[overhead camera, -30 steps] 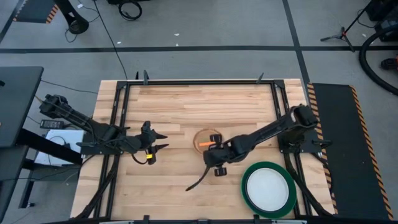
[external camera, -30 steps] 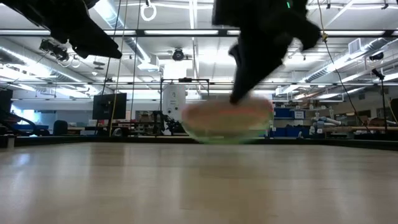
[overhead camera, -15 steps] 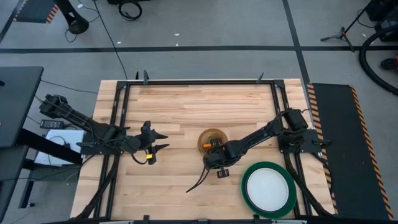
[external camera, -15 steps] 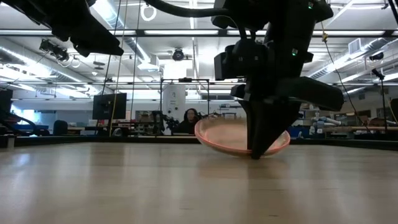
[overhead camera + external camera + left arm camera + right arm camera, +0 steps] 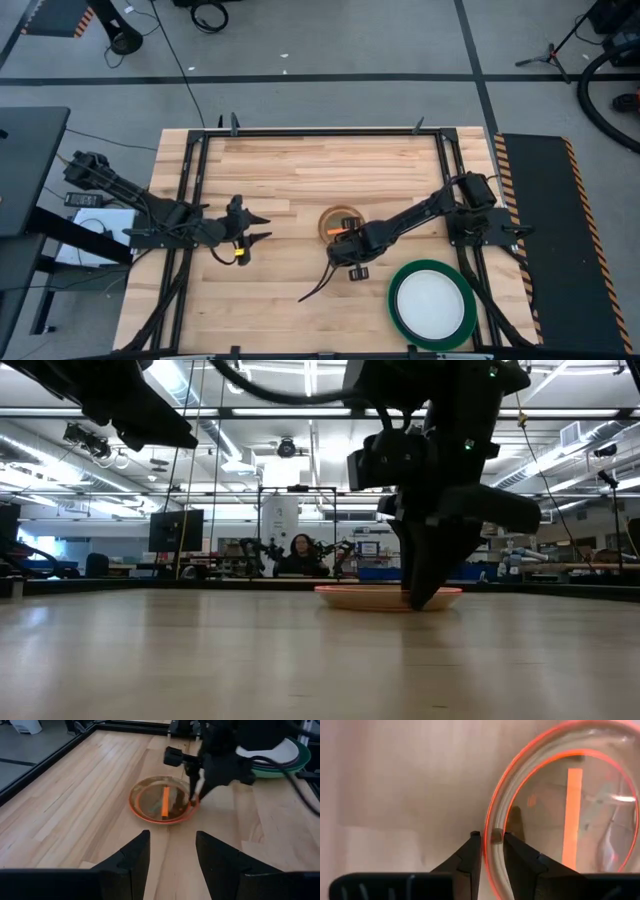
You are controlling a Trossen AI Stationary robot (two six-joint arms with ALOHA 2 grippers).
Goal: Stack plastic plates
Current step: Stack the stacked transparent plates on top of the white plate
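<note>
A small translucent pink plate [image 5: 340,224] lies flat on the wooden table's middle [image 5: 388,597], with an orange strip [image 5: 165,800] showing in it. My right gripper [image 5: 491,836] points down over the plate's near-right rim, open, one finger on each side of the rim [image 5: 194,800]. My left gripper [image 5: 172,840] hovers open above the table's left part [image 5: 255,228], facing the plate and holding nothing. A white plate [image 5: 430,305] rests inside a large dark green plate [image 5: 395,300] at the near right. My right gripper has the pink plate's rim [image 5: 493,827] between its two fingers, one inside the plate and one outside, coming from above. A narrow gap shows on each side of the rim, and I cannot tell whether a finger touches it. The plate lies flat on the table.
Black frame rails [image 5: 195,190] run along the table's left, right and far sides. A dark cable [image 5: 318,288] trails from my right arm across the wood near the front. Bare wood stretches across the far half [image 5: 320,165].
My right gripper has gone down and tipped more steeply toward the table with the pink plate. The plate, first lifted clear, then tilted with one edge on the wood, now lies flat on the table.
</note>
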